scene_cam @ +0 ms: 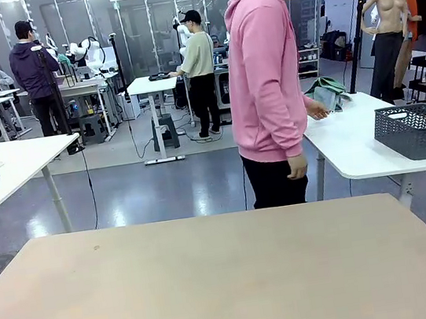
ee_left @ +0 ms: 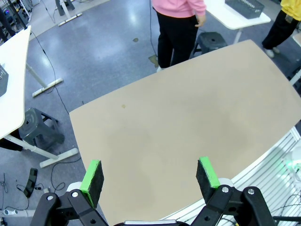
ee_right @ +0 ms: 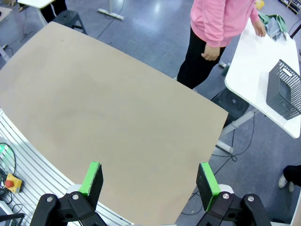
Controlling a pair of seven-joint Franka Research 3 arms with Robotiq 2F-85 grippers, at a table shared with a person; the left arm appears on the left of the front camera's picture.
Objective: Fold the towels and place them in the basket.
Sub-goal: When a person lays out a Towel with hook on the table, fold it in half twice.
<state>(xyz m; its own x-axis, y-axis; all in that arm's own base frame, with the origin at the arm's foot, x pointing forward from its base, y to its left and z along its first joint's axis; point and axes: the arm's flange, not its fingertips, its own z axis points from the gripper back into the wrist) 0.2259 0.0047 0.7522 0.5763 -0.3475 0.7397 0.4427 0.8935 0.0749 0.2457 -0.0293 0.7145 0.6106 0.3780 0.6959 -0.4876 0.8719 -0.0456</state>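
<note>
Front view: towels [scene_cam: 325,96] lie at the far edge of a white side desk [scene_cam: 354,144], beside the person's hand [scene_cam: 317,111]; basket [scene_cam: 419,130] stands toward its right edge; left gripper [ee_left: 150,176] and right gripper [ee_right: 149,176] hover out of frame over the tan desk [scene_cam: 230,284], jaws wide, empty.

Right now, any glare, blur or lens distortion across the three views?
Front view: even light, the table matte and glare-free, soft reflections on the glossy floor. Left wrist view: wide-angle bends the table's edges, a bright sheen on the floor, green pads sharp. Right wrist view: same bowing, the basket skewed near the edge, no motion blur.
</note>
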